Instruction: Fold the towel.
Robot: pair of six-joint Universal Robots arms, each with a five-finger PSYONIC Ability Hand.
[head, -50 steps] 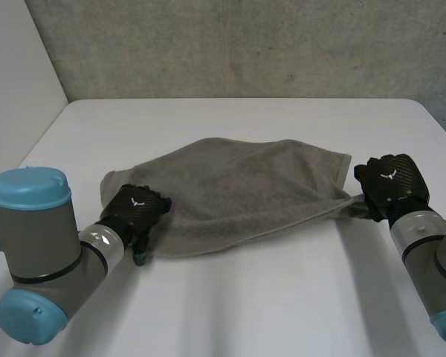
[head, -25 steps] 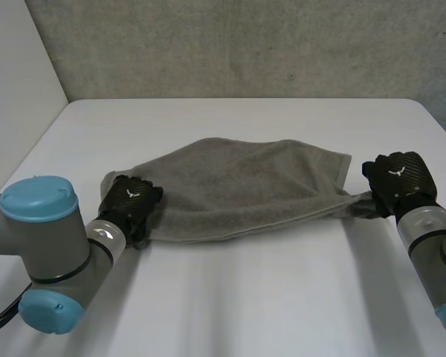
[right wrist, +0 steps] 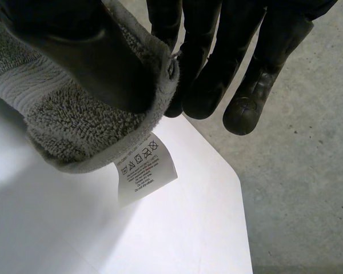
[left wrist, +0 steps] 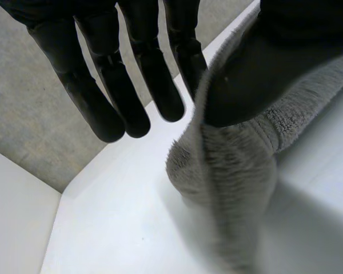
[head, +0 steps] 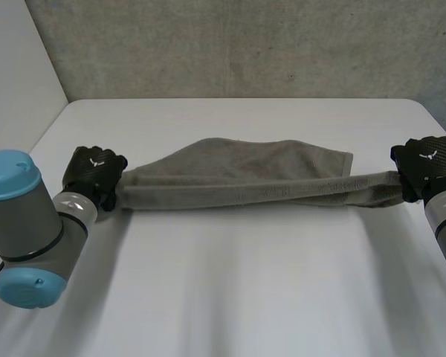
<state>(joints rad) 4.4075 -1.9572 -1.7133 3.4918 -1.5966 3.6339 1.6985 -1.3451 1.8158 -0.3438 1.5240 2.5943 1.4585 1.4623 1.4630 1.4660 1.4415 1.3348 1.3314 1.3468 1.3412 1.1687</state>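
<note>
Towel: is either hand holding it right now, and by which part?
Both. The left hand pinches the towel at its left end, under the thumb; the right hand pinches the right end, beside the care label.

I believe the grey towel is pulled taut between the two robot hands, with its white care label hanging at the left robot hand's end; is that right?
Not quite: the care label hangs at the end held by the right robot hand, as the right wrist view shows. The rest holds: the grey towel is pulled taut between that hand and the left robot hand.
</note>
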